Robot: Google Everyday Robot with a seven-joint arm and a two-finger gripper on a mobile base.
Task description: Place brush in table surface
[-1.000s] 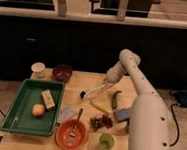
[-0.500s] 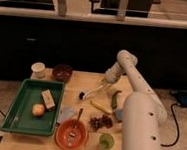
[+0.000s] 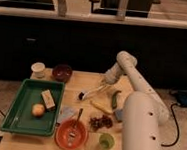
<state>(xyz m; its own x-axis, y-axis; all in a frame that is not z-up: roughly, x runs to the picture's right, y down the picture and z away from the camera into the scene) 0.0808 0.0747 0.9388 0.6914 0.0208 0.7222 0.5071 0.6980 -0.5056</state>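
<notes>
The brush [image 3: 91,91] lies at a slant on the tan wooden table surface [image 3: 94,79]. Its dark head [image 3: 82,95] points lower left and its white handle runs up right toward my gripper [image 3: 108,81]. The gripper hangs down from the white arm at the handle's far end, low over the table's back middle. I cannot tell whether it still touches the handle.
A green tray [image 3: 13,112] at the left holds an orange fruit [image 3: 38,109] and a tan block [image 3: 48,99]. A white cup [image 3: 38,69] and a dark bowl [image 3: 62,72] stand at the back. An orange bowl [image 3: 64,137] with a metal spoon [image 3: 77,120], a green cup [image 3: 106,140], dark berries [image 3: 101,122], a yellow stick [image 3: 101,106] and a green pepper [image 3: 115,98] sit near the front.
My gripper has hardly moved. The brush stays low at the table's middle, its head slightly further left.
</notes>
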